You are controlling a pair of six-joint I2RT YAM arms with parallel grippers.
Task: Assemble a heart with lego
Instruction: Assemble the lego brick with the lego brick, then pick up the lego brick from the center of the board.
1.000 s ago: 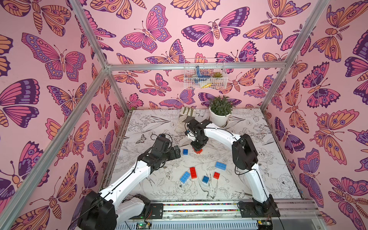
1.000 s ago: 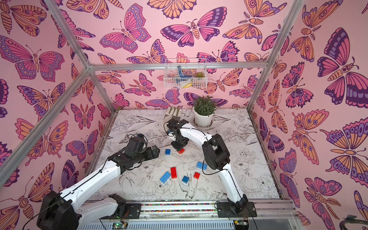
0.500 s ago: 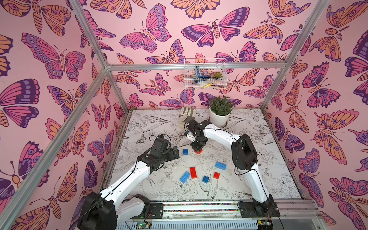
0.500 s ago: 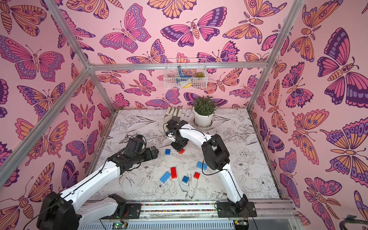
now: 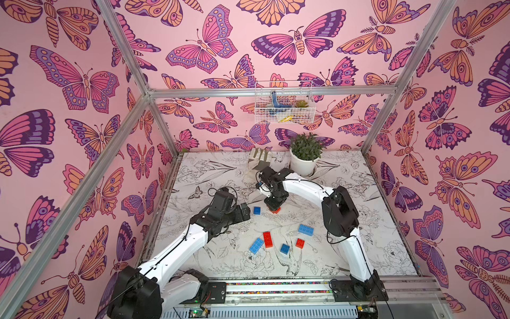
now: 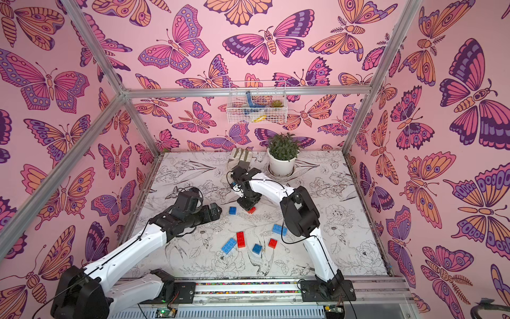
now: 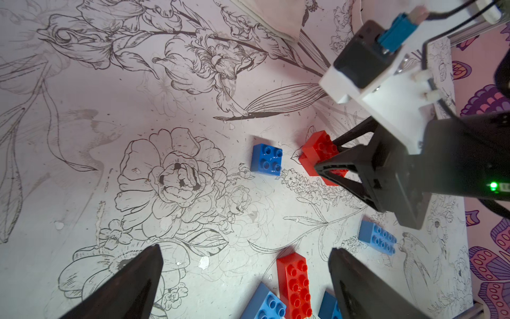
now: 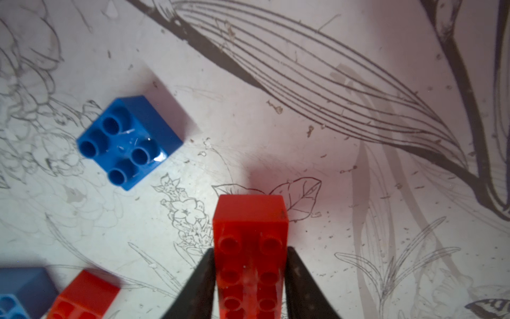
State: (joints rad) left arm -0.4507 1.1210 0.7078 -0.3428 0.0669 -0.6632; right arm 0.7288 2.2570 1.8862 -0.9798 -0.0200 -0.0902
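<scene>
Right jaws: they point down at the tabletop [image 5: 367, 229]. The black fingers [image 8: 198, 281] lie tight along both long sides of a red brick [image 8: 249, 248]. Whether they press on it or stand just clear cannot be told.
Red brick: it is studs up and appears to sit on another red layer, with one end poking out past the fingertips. In the left wrist view a second red layer shows stepped beneath it.
Left jaws: they are wide apart with nothing between them. Their fingers [image 7: 124, 287] hang over bare tabletop at the end of the left arm [image 5: 193, 234].
Small blue brick [image 5: 257, 210]: it lies alone and studs up between the two sets of jaws. It is just beside the right jaws, apart from the red brick, and just ahead of the left jaws' opening.
Other lego: five loose bricks lie in a group, away from the right jaws on the arm-base side.
- A long blue brick [image 5: 256, 245] and a long red brick [image 5: 267, 239] are touching or nearly so.
- A small blue square [image 5: 285, 248] lies among them.
- A small red square [image 5: 300, 243] lies among them.
- A second long blue brick [image 5: 305, 229] lies among them.
Heart: it is not yet built, and the red and blue pieces lie unjoined.
Beyond the right jaws: a glove [image 5: 260, 160] and a potted plant [image 5: 305, 154] are at the tabletop's far edge.
</scene>
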